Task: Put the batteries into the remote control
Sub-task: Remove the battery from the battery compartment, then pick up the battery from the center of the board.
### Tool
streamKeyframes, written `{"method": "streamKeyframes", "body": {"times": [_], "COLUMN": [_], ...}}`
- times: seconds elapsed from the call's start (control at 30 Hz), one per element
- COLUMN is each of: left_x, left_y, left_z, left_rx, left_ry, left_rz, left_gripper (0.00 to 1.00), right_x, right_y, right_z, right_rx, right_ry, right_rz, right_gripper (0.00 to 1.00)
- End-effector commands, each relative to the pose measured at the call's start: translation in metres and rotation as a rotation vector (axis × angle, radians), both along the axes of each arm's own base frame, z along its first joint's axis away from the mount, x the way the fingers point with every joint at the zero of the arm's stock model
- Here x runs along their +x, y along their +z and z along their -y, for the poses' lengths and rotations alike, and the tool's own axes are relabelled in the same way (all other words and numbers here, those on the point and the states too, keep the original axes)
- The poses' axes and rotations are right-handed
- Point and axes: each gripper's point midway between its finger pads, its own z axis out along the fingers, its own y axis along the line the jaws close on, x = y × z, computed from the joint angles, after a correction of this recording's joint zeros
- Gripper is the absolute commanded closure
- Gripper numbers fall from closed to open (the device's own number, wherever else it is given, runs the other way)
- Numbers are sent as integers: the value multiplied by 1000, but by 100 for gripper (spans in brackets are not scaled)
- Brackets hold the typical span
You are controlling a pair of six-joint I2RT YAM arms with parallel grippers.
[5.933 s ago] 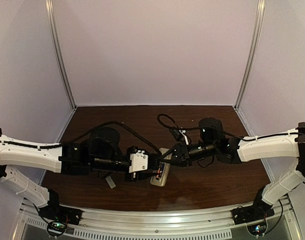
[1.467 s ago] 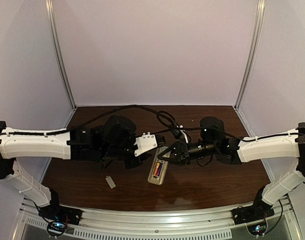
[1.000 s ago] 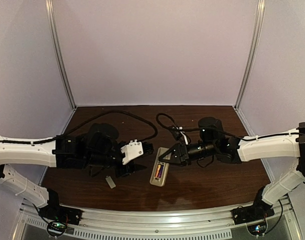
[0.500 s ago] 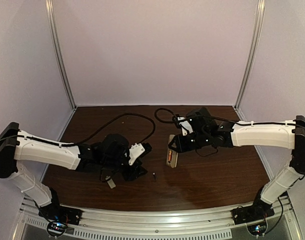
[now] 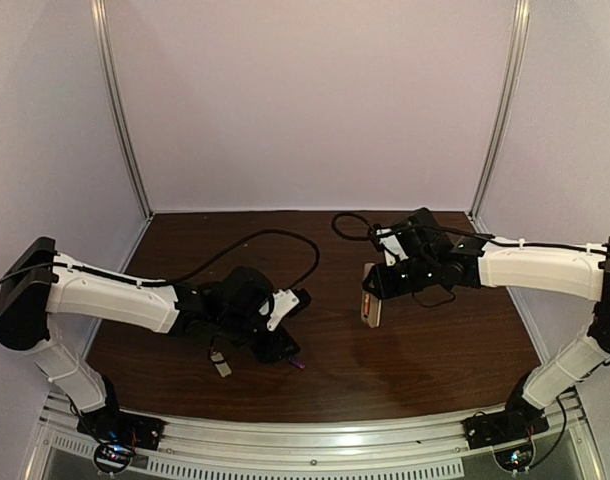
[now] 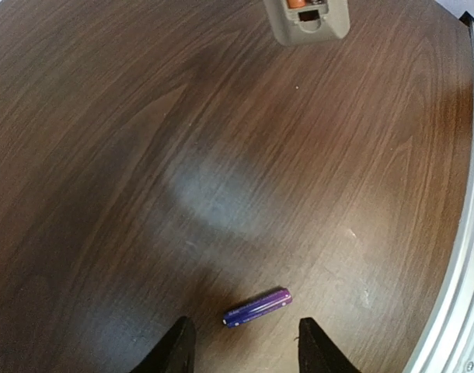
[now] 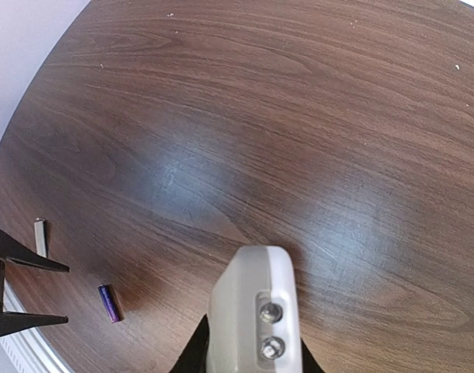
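Shows the remote control (image 7: 252, 303), clenched in the right end effector (image 7: 252, 361), newly carried off to the right, and the released left end effector (image 6: 245, 323) lowered over a purple battery (image 6: 257, 307) dropped onto the table (image 6: 144, 155), probably needing regrasping before loading.

One remote control (image 5: 372, 308), one purple battery (image 6: 257, 307), one orange battery (image 6: 298, 3), one grey cover piece (image 5: 221, 367)

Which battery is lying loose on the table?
The purple battery, alone on the table; the orange battery sits inside the remote control's bay.
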Motion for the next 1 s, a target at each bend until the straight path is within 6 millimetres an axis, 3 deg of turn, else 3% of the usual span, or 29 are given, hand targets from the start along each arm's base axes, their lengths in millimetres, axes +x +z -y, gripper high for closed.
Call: {"method": "streamKeyframes", "body": {"times": [0.0, 0.17, 0.37, 0.6, 0.8, 0.97], "left_x": [-9, -29, -25, -26, -22, -31], "left_y": [-8, -18, -44, -67, -72, -71], "left_z": [-6, -9, -16, -23, -16, 2], "left_rx": [-18, -35, 50, 155, 203, 235], "left_ry": [151, 281, 461, 557, 538, 430], "left_rz": [-163, -287, -353, -380, -350, -305], "left_gripper": [47, 45, 51, 61, 65, 73], "right_x": [-8, -8, -9, -9, -12, -11], "right_y": [6, 7, 9, 16, 13, 14], "right_z": [6, 13, 19, 30, 34, 37], "right_rx": [50, 70, 78, 93, 96, 95], "right_ry": [12, 8, 1, -14, -15, -17], "right_rz": [-22, -29, -35, -25, -31, -29], "right_gripper": [100, 100, 100, 100, 100, 100]}}
